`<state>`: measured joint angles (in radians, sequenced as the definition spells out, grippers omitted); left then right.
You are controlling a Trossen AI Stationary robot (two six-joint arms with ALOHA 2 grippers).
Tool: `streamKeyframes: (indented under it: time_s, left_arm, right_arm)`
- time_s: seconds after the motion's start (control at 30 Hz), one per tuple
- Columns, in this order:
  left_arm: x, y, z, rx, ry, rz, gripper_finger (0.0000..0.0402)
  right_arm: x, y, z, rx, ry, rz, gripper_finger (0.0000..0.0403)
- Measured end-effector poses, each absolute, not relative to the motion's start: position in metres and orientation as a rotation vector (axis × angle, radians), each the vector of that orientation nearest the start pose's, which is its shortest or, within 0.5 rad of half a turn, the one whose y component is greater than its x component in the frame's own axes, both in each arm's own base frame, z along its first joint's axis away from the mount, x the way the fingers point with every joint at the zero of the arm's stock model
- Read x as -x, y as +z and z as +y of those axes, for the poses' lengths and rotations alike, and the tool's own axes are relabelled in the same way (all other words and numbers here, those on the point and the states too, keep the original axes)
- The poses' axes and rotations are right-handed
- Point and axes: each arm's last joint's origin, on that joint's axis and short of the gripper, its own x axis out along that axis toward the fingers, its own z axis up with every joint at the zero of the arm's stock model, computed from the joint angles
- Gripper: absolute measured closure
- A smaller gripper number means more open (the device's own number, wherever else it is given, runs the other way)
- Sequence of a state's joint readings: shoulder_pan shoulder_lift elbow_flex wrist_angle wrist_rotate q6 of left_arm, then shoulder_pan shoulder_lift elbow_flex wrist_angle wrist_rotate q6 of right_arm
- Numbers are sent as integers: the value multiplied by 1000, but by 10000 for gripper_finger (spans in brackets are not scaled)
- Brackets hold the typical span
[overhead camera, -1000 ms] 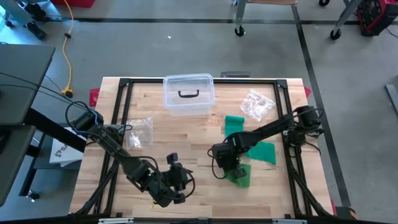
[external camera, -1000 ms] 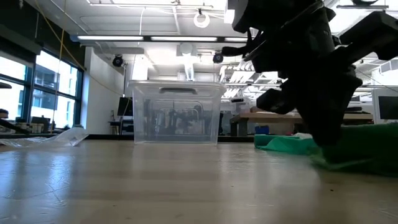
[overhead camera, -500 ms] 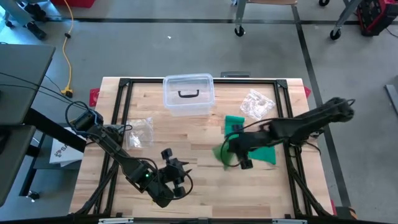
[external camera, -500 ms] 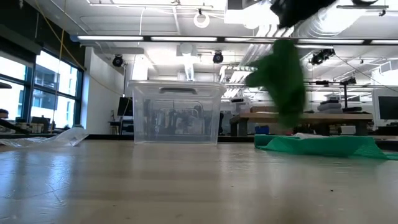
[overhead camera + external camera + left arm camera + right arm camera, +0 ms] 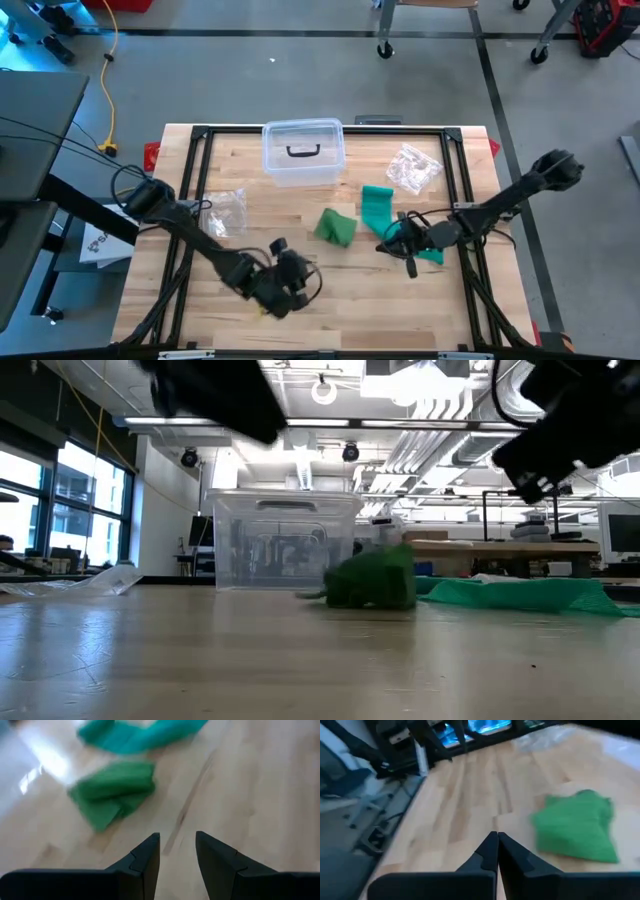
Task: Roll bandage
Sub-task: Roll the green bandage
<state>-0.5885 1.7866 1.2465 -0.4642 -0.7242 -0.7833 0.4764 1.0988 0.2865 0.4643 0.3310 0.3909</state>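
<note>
two plastic bags [image 5: 226, 212] flank a clear bin [image 5: 302, 152] behind the green bandage [image 5: 336, 226].

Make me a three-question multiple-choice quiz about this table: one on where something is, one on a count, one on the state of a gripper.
1. Where does the crumpled dark green bandage lie?
A. Inside the clear plastic box
B. On the bare wood near the table's middle, in front of the box
C. Held in a gripper

2. How many crinkled clear plastic bags lie on the table?
A. None
B. Two
C. Five

3. How do the right gripper's fingers stand?
A. Shut, holding nothing
B. Wide open
C. Shut on the bandage

Answers:
1. B: the high view shows it free on the wood, apart from the clear plastic box.
2. B: one bag lies on the left side, another bag on the right side.
3. A: the right wrist view shows the right gripper with fingers pressed together, the bandage beyond them.
</note>
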Motion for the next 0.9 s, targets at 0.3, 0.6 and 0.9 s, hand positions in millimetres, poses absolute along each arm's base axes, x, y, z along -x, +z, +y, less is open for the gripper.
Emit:
streamKeyframes:
  time_s: [0.3, 0.6, 0.9]
  left_arm:
    - [-329, 148, -102, 301, 463, 668, 290]
    - [-319, 106, -38, 529, 427, 436, 318]
    - [-351, 73, -52, 478, 500, 601, 335]
  right_arm:
    - [-221, 202, 94, -70, 47, 464, 403]
    - [-232, 183, 95, -87, 6, 558, 403]
    - [-234, 187, 96, -106, 21, 520, 403]
